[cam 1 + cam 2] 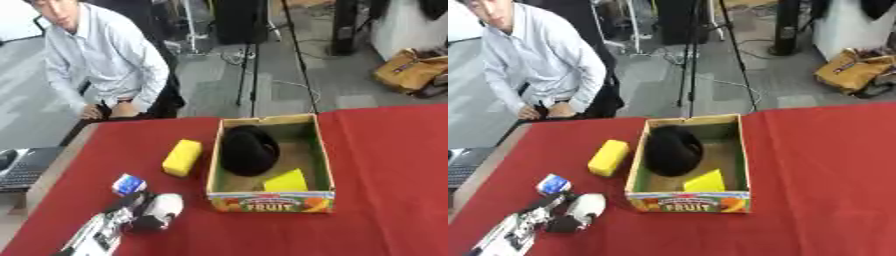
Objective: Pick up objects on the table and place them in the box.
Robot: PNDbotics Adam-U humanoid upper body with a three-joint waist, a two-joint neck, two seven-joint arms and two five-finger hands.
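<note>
While a black round thing point(248, 150) and a yellow piece point(287, 182) are already lying inside the box point(325, 165), a yellow sponge point(182, 157) and a small blue-and-white carton point(129, 184) are still waiting on the red table point(394, 165) just left of it. The left hand point(140, 212) is reaching in low from the left corner, its fingers curling around a white thing point(164, 205) beside the carton. The right hand is not showing.

grey floor point(210, 75), tripod legs point(254, 65), tan bag point(409, 70)
</note>
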